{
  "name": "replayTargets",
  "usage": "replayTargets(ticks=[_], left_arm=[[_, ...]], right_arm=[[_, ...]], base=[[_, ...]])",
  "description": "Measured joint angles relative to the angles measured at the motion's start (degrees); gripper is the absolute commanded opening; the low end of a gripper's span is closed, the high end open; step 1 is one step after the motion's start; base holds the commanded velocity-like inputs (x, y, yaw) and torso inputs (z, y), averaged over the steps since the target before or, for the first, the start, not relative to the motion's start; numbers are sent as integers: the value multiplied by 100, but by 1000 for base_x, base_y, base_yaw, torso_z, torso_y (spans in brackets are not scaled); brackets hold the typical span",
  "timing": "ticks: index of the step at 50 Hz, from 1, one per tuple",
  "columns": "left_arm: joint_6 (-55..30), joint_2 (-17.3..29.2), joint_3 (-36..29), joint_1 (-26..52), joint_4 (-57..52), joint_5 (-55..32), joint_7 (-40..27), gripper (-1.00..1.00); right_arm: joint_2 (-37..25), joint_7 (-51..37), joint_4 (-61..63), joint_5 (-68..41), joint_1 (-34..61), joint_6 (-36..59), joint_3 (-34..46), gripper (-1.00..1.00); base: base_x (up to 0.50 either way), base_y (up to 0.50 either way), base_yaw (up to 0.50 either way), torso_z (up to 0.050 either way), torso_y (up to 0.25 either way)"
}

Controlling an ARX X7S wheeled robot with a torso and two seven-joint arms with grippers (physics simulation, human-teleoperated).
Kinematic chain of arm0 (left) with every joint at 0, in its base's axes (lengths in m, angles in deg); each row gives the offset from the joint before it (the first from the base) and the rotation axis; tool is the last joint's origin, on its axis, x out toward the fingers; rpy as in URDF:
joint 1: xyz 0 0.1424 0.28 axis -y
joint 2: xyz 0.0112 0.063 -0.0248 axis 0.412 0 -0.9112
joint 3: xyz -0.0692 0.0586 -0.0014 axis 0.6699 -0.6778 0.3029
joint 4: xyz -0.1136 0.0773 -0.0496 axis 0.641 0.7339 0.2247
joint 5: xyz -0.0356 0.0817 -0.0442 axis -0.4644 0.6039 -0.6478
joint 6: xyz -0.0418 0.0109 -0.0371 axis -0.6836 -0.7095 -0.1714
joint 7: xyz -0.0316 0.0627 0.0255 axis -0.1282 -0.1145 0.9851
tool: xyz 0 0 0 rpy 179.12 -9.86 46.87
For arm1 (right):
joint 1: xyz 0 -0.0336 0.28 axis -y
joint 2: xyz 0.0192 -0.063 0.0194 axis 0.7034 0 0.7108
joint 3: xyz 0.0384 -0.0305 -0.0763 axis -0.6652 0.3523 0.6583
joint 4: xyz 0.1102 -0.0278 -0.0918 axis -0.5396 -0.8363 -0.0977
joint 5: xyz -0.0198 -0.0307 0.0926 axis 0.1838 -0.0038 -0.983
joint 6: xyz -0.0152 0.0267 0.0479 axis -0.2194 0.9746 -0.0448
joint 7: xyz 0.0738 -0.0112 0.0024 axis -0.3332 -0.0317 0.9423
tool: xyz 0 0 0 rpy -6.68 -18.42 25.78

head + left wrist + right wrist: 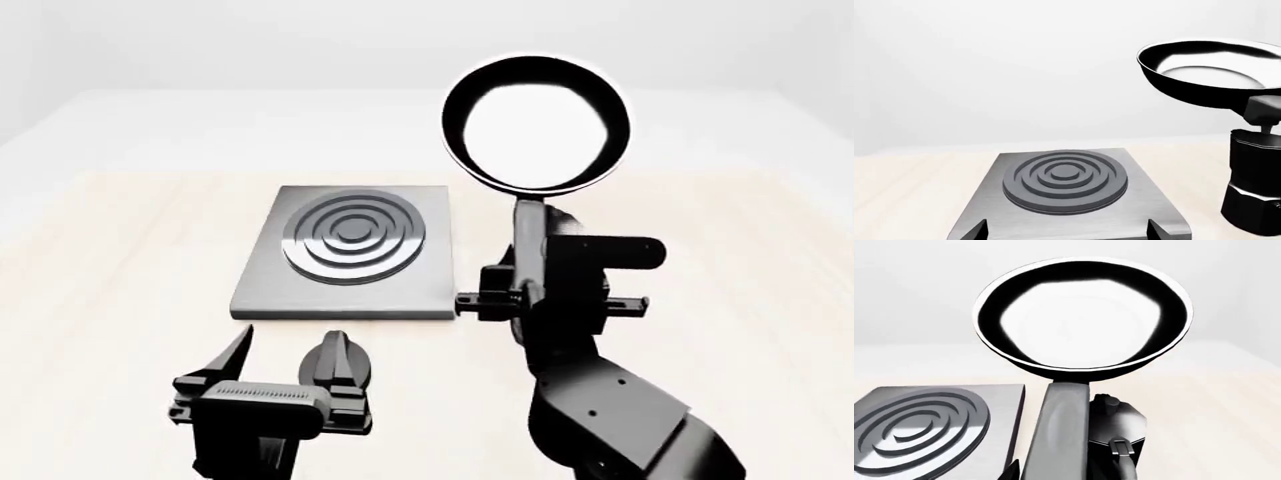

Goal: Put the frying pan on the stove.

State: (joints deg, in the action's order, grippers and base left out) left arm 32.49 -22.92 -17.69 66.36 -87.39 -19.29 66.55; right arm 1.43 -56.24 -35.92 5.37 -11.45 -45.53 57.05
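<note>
The frying pan (pixel 537 122) is in the air, right of and beyond the stove (pixel 350 250), not touching it. My right gripper (pixel 531 296) is shut on its long grey handle (pixel 530 235). In the right wrist view the pan (pixel 1081 315) tilts up ahead, its handle (pixel 1061 430) runs back between the jaws, and the stove (pixel 921 425) lies lower beside it. My left gripper (pixel 287 372) is open and empty, just in front of the stove's near edge. In the left wrist view the stove (pixel 1064 180) is straight ahead and the pan (pixel 1211 72) hangs above it, off to one side.
A black-and-silver moka pot (pixel 1254 185) stands on the pale wooden table (pixel 107 260) just right of the stove, under the pan's handle. It also shows in the right wrist view (pixel 1117 427). In the head view my right arm hides it.
</note>
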Motion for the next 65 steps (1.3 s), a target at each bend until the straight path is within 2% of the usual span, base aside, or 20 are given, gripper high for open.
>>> replayTargets(ticks=[15, 49, 65], left_arm=[[46, 13, -2, -14, 25, -21, -22, 100], [63, 37, -41, 27, 91, -23, -78, 100], [75, 46, -51, 46, 122, -47, -95, 100]], right_arm=[[74, 250, -116, -52, 138, 31, 221, -100], [-74, 1702, -580, -237, 458, -178, 785, -100], [-95, 2138, -830, -425, 754, 51, 903, -100]], base=[[0, 0, 0, 0, 2], [0, 0, 0, 1, 2], [0, 0, 0, 1, 2]])
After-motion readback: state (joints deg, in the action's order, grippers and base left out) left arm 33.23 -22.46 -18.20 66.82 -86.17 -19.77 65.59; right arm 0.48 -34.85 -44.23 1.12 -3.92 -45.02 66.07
